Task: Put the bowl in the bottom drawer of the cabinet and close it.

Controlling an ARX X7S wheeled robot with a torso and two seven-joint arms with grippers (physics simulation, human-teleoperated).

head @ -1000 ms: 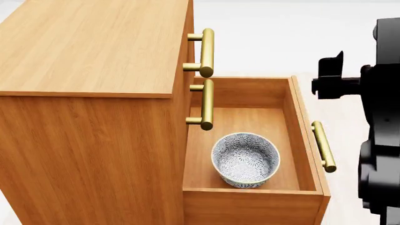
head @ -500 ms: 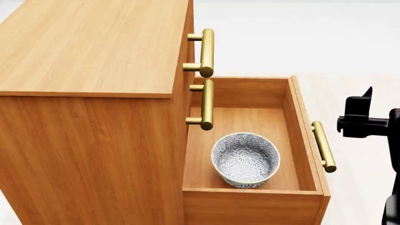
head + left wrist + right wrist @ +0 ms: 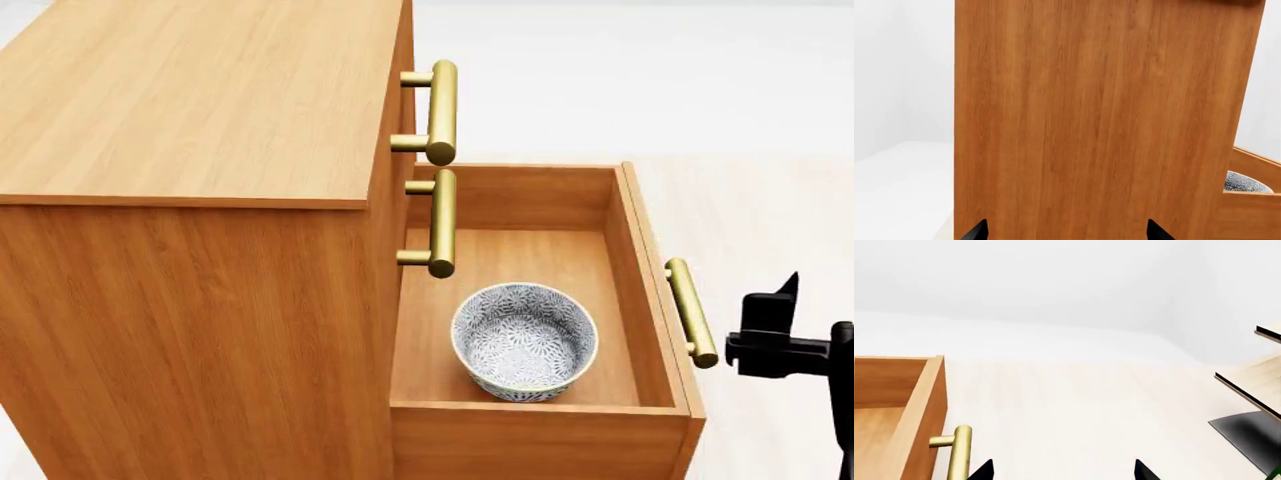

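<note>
The bowl (image 3: 525, 340), white with a blue-grey floral pattern, stands upright inside the bottom drawer (image 3: 647, 300), which is pulled fully out of the cabinet (image 3: 200, 110). Its rim (image 3: 1247, 182) also peeks past the cabinet's side in the left wrist view. My right gripper (image 3: 774, 335) hangs just right of the drawer's brass handle (image 3: 691, 312), near its closer end and not touching it. In the right wrist view the right gripper (image 3: 1062, 472) is open and empty, with the handle (image 3: 959, 450) beside one fingertip. My left gripper (image 3: 1066, 232) is open, facing the cabinet's side panel (image 3: 1087, 115).
Two upper drawers are closed, and their brass handles (image 3: 441, 110) (image 3: 441, 222) jut out over the open drawer. A pale wooden slanted rack (image 3: 1254, 385) stands off to the side in the right wrist view. Pale floor (image 3: 1074, 405) lies beyond the drawer front.
In the head view my right gripper has dropped from beside the upper drawers down to the level of the bottom drawer's handle. The bowl and drawer have not moved.
</note>
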